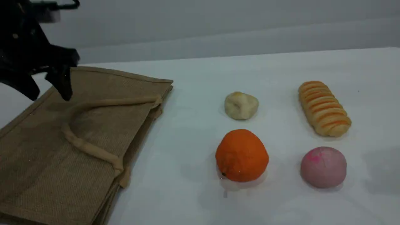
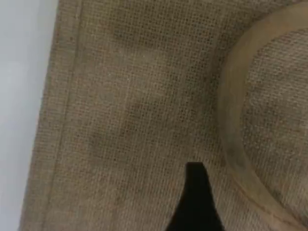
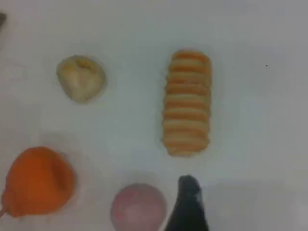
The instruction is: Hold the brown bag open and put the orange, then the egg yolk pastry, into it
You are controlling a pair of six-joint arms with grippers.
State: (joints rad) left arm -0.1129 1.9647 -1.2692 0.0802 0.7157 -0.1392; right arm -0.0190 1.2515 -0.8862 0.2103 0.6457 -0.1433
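Scene view, we see the bag point(image 1: 62, 140) flat at left on the desk point(image 1: 193, 78), left jaws wide above it, orange point(image 1: 242, 155) and pastry point(image 1: 241, 105) apart to its right, left wrist view, mostly weave and handle point(image 2: 231, 120), right wrist view, roll point(image 3: 187, 102) and bun point(image 3: 138, 207) too, right jaws wide.

White table point(image 1: 193, 78) with a smooth matte top, filling the scene view from 3 o'clock round through 6 to 9, its far edge slanting slightly upward from 9 toward 3 o'clock. Beyond that edge, at 12 o'clock, a plain pale grey wall point(image 1: 218, 15), with a slightly lighter band point(image 1: 281, 39) running low along it just above the tabletop. Even, diffuse light throughout, soft and without glare, with only a faint blurred grey shadow point(image 1: 382, 168) lying on the bare tabletop between 3 and 4 o'clock.
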